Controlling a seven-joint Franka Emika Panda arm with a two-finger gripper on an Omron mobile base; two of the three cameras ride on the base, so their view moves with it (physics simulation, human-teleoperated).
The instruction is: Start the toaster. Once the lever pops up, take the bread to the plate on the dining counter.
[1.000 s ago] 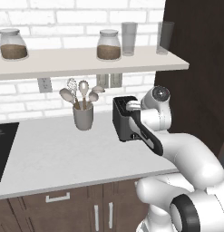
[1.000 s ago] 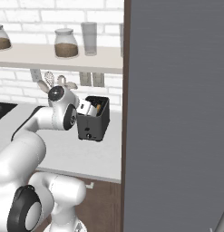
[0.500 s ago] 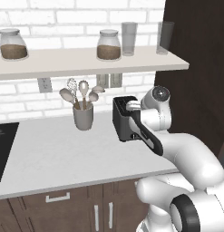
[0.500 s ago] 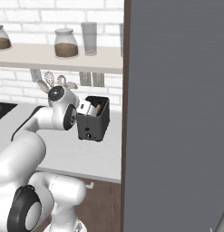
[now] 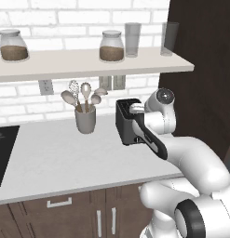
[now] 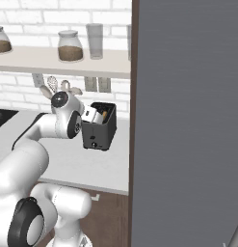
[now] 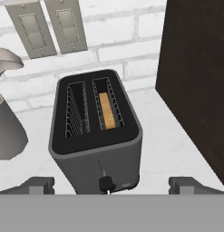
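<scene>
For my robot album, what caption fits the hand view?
Open gripper hovers over toaster, bread sunk in one slot.

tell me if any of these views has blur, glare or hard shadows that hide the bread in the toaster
Hand view: sharp, evenly lit, no glare; the thin golden bread slice shows plainly inside the right slot of the boxy dark grey toaster. Left base view: soft shading only, and the white arm covers part of the toaster. Right base view: crisp, but a flat grey panel blocks the right half.

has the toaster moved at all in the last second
No. In the left base view the toaster sits the same way beside the utensil pot and under the wall outlets as before.
</scene>
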